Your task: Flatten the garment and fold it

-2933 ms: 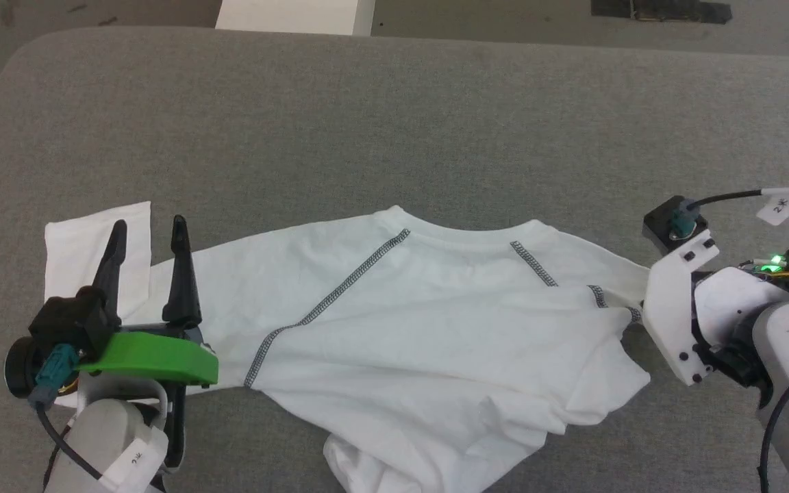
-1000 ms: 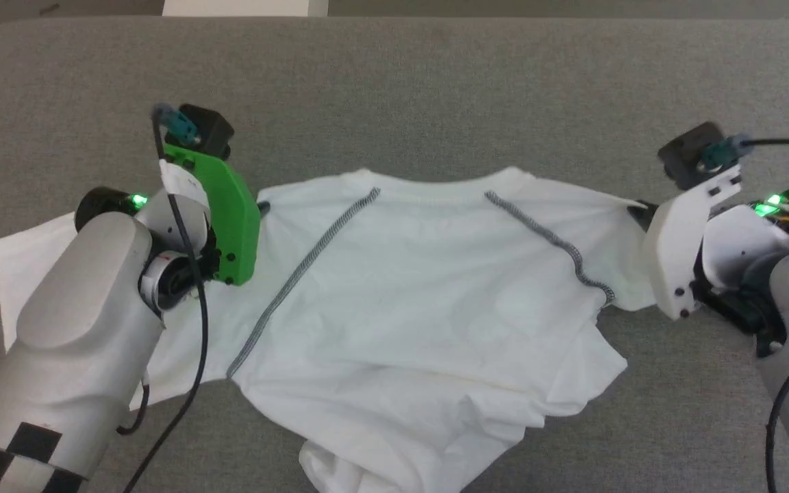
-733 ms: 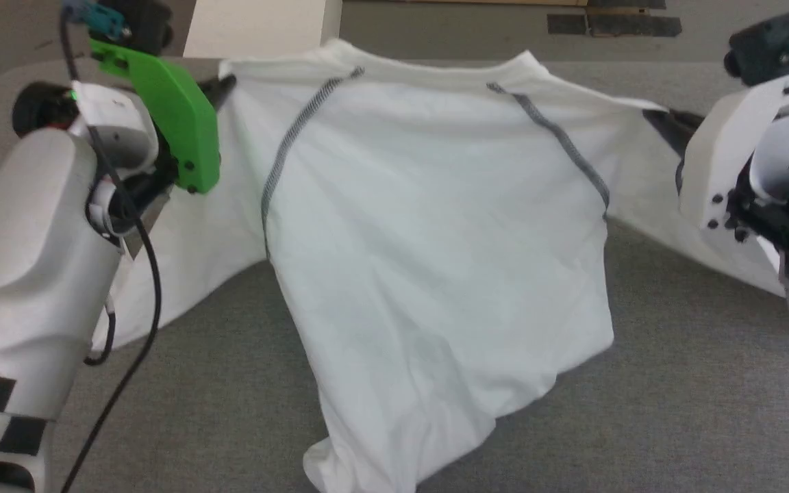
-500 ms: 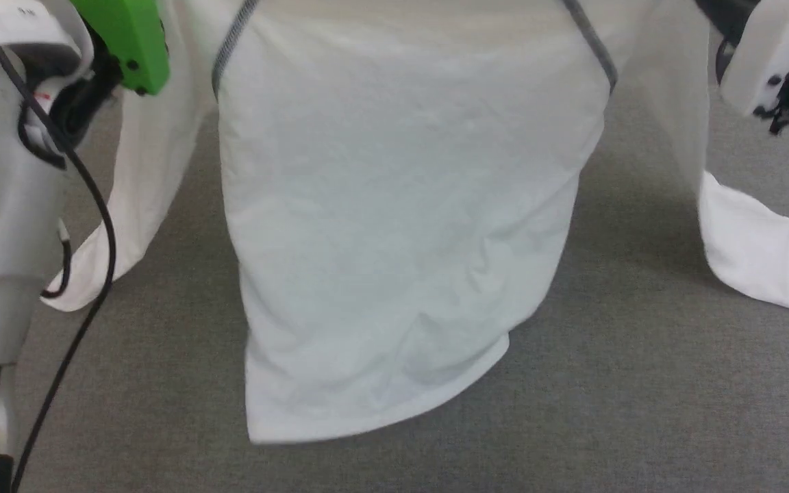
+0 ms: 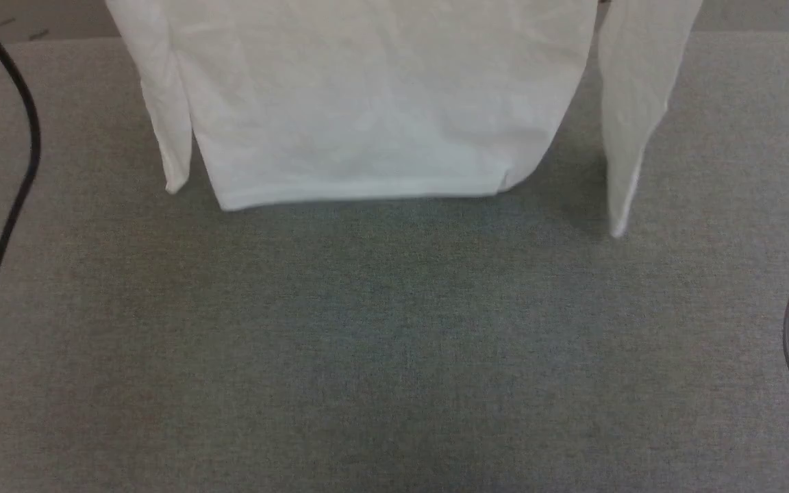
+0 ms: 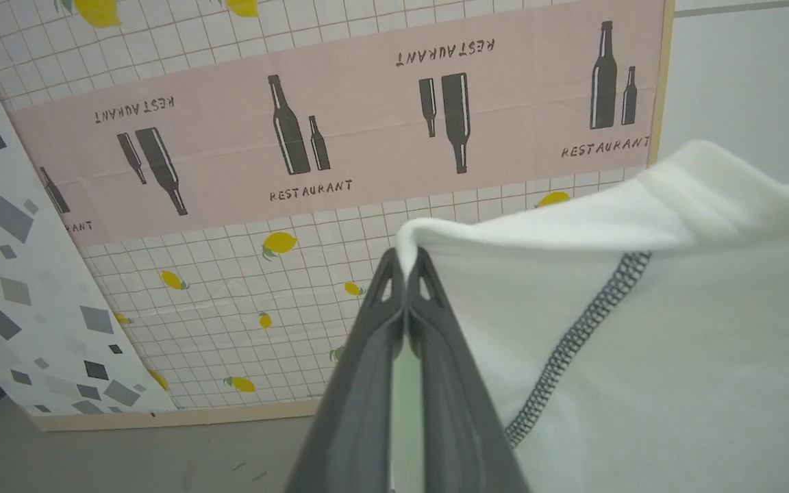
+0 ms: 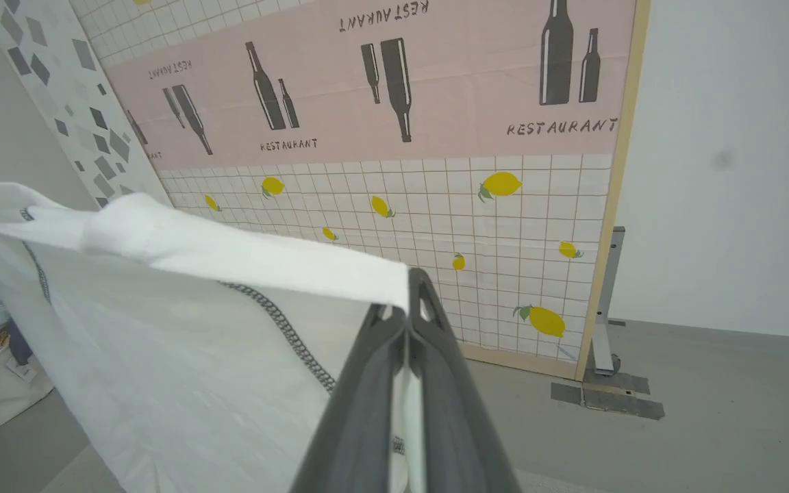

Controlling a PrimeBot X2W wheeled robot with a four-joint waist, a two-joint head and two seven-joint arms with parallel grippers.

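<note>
Grey padded surface [image 5: 394,342] is seen nearest in the head view, crossed at the left edge by a black cable [image 5: 7,205]. Beyond it the garment [image 5: 374,103] is held up in the air and hangs as a broad white sheet. Its hem [image 5: 360,193] runs nearly level close over the padding. Whether the hem brushes the padding cannot be told. One sleeve [image 5: 168,123] is draped down at the left and the other sleeve [image 5: 631,123] at the right, both slack and apart from the body panel.

Higher up, in the wrist views, the shoulders are pinched. The left gripper [image 6: 406,259] is clamped on the garment's upper edge beside the zigzag stitching [image 6: 572,342], its jaws pressed together with only cloth between them. The right gripper [image 7: 406,291] is likewise clenched on the opposite shoulder edge, and the fabric is drawn fairly taut between the two. Farthest off, a printed backdrop [image 6: 298,137] with bottles and lemons is visible.

The flattening step is judged to be in hand: the garment is being hung out so that it straightens under its own weight. Folding is not yet begun. Next, a level, even lowering is called for, with the hem laid first and the shoulders carried away from the robot. Both grips should be kept until the cloth lies flat, and the sleeves will need spreading afterwards.
</note>
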